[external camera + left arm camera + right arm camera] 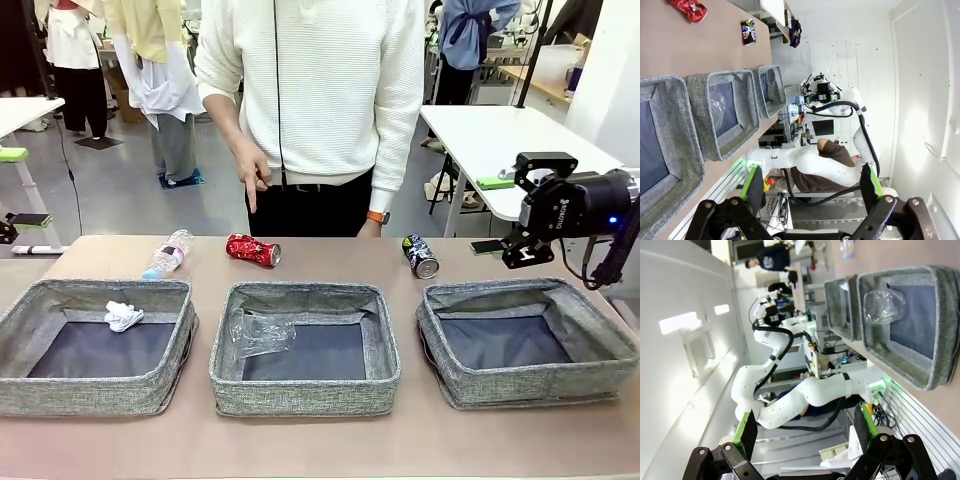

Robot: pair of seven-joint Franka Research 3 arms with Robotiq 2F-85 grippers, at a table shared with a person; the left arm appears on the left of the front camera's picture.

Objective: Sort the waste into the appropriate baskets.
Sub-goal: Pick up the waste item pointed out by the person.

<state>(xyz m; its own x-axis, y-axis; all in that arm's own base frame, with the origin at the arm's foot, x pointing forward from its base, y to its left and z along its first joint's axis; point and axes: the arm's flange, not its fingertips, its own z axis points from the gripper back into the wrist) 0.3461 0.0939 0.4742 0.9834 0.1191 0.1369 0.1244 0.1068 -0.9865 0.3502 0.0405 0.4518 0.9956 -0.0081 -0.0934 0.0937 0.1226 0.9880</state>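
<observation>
- Table [320, 450]: a bare strip runs along the near edge. A wider bare band lies between the baskets and the far edge, where the loose litter sits.
- Left basket [95, 395], middle basket [300, 395] and right basket [530, 385] stand in one row with narrow gaps between them. The left one's corner is cut off by the picture edge. The right one's dark floor shows whole.
- Person at the far edge, one hand [252, 172] pointing down, above the red can.
- Right gripper [524, 254] hangs over the table's far right corner, beyond the right basket, and its arm is cut off at the edge. In its wrist view [805, 432] the fingers stand wide apart, holding nothing.
- Left gripper [810, 190]: fingers wide apart, holding nothing.
- Bottle [168, 253] lies behind the left basket, its long axis running near-left to far-right.
- Crushed bottle [260, 333] leans on the middle basket's left wall; its outline is hard to read.
- Red can [252, 250] lies on its side, long axis across the table.
- Dark can [421, 256] lies on its side, silver end toward the robot.
- Tissue [123, 315] is in the left basket, near the far wall.
</observation>
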